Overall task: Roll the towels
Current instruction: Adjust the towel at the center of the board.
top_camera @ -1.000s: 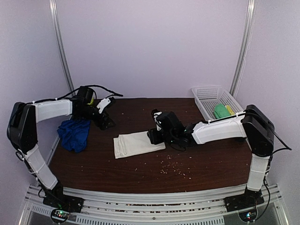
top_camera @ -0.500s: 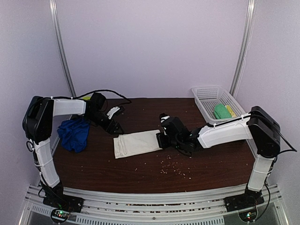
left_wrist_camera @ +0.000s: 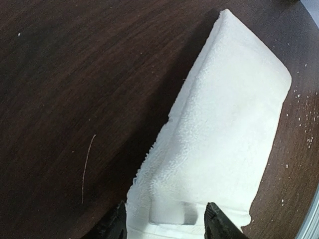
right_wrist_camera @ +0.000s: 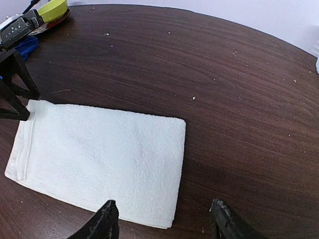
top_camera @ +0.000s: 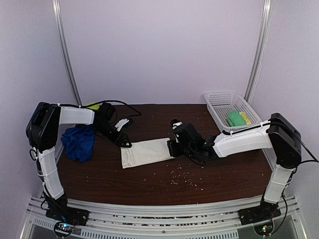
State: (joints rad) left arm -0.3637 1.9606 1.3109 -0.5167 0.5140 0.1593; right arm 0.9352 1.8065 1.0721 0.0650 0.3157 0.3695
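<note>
A cream-white towel lies folded flat in the middle of the dark table. Crumpled at the far left is a royal blue towel. My left gripper is low over the white towel's left end. In the left wrist view this gripper is open, with that hem between its black fingers. My right gripper is at the towel's right end, open. Its fingers straddle the near right corner of the white towel, and nothing is held.
A white mesh basket at the back right holds green and yellow items. A yellow-green object sits at the back left by the blue towel. Crumbs are scattered in front of the white towel. Metal posts stand at both back corners.
My left arm has moved slightly right, from beside the blue towel to the white towel's left end, and its jaws have narrowed. My right gripper has shifted slightly right at the other end.
</note>
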